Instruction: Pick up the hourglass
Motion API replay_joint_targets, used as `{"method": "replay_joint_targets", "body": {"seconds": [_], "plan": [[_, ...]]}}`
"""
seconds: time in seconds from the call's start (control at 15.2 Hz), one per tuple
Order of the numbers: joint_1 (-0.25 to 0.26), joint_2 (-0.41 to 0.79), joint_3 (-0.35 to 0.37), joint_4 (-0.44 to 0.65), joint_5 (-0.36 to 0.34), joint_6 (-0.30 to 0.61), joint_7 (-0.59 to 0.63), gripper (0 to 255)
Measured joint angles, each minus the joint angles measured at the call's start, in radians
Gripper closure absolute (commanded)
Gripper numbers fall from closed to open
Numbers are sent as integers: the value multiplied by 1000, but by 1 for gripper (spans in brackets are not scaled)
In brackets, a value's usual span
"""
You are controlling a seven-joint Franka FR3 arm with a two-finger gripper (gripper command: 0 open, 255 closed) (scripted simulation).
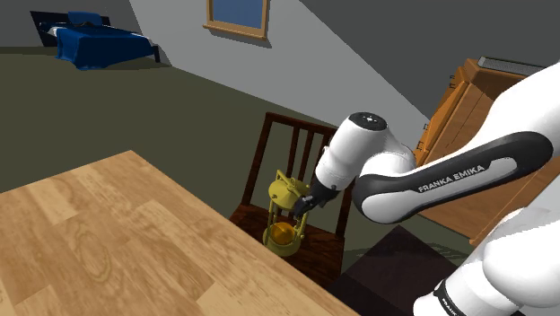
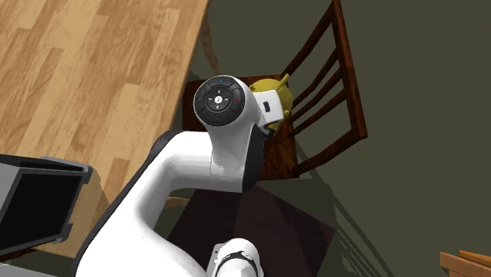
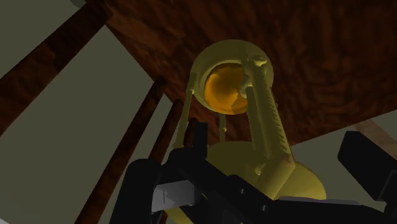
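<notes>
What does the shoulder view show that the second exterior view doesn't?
Shoulder view: a blue bed and a wood-framed window far behind. Second exterior view: a grey-framed black panel at its lower left. Both: the yellow-framed hourglass with an orange bulb, on the dark wooden chair beside the light wooden table, with the white arm over it.

Dark wooden chair (image 1: 316, 244) sits just beside the light wood counter (image 1: 108, 238), with 1 item on its seat: a yellow hourglass (image 1: 285, 215), upright, near the backrest.

Soft even light on the wooden table (image 1: 99, 238), dim chair seat (image 3: 305, 57) in wrist view, faint shadows on floor (image 2: 409, 79)
</notes>
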State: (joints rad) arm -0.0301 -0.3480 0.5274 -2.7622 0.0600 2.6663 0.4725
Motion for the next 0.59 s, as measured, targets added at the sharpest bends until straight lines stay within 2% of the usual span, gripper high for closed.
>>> {"method": "replay_joint_targets", "body": {"seconds": [0.2, 0.26, 0.59], "plan": [[-29, 48, 25, -5, -33, 52, 28, 0], [-32, 53, 27, -7, -37, 58, 30, 255], [-36, 57, 30, -6, -42, 65, 34, 255]]}}
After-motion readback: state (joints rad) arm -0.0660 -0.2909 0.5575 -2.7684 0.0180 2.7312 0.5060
